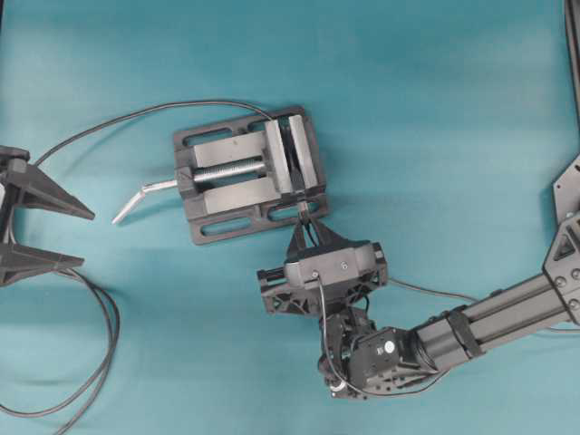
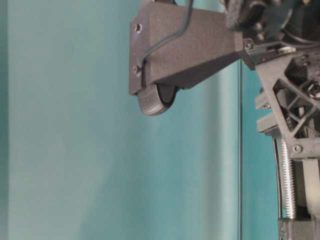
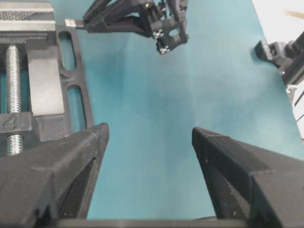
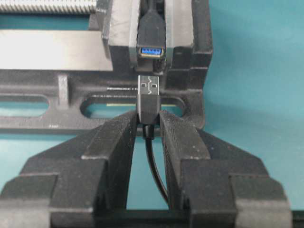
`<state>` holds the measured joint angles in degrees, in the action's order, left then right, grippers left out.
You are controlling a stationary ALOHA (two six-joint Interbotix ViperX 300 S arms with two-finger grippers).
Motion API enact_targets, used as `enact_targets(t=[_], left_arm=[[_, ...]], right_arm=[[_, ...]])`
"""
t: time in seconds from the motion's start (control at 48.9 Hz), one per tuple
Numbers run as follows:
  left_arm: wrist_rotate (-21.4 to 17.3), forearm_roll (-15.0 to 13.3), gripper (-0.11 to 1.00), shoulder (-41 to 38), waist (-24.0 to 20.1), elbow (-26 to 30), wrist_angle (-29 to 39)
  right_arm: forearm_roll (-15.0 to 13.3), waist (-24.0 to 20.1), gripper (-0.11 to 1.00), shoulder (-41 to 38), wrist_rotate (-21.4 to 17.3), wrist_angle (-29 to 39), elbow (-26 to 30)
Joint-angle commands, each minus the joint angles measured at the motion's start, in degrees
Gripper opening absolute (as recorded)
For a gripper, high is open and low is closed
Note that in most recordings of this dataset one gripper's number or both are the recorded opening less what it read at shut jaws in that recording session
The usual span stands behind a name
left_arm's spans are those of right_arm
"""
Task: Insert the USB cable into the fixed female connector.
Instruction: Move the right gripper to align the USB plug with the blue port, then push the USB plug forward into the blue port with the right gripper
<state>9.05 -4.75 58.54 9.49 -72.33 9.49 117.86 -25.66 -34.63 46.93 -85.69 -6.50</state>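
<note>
Metal plug tip lined up, not pushed in yet.
The right fingers point(image 4: 148, 124) pinch the USB cable point(image 4: 148, 102) just before the blue socket point(image 4: 151, 51) in the vise point(image 1: 249, 172); the left fingers point(image 3: 149, 142) gape, holding nothing.

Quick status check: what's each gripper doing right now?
Left gripper: open, holding nothing.
Right gripper: closed on the USB cable, metal tip just short of the fixed female connector.
</note>
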Motion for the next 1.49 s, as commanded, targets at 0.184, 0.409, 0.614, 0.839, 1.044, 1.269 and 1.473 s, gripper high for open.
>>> enact_targets(t=[0.184, 0.409, 0.614, 0.839, 1.044, 1.269, 1.473], left_arm=[[0.7, -0.18, 0.86, -0.26, 0.18, -0.79, -2.02], [0.7, -0.18, 0.86, -0.18, 0.18, -1.05, -2.02], [0.7, -0.18, 0.86, -0.26, 0.09, -1.05, -2.02], [0.7, -0.18, 0.86, -0.26, 0.0, -1.05, -2.02], [0.7, -0.18, 0.86, -0.26, -0.35, -1.32, -2.02], [0.7, -0.18, 0.86, -0.26, -0.88, -1.32, -2.02], [0.7, -0.18, 0.86, -0.26, -1.05, -1.32, -2.02]], right_arm=[[-0.26, 0.18, 0.21, 2.37, 0.18, -0.35, 0.62], [-0.97, 0.26, 0.21, 2.55, 0.09, -0.88, 0.7], [-1.49, 0.97, 0.21, 2.55, 0.18, -1.23, 0.7], [-1.67, 1.49, 0.21, 2.64, 0.18, -0.97, 0.62], [-1.67, 1.85, 0.21, 2.64, 0.18, -0.7, 0.53], [-1.67, 1.93, 0.21, 2.55, 0.18, 0.79, 0.18], [-1.76, 2.11, 0.21, 2.64, 0.09, 0.62, 0.0]])
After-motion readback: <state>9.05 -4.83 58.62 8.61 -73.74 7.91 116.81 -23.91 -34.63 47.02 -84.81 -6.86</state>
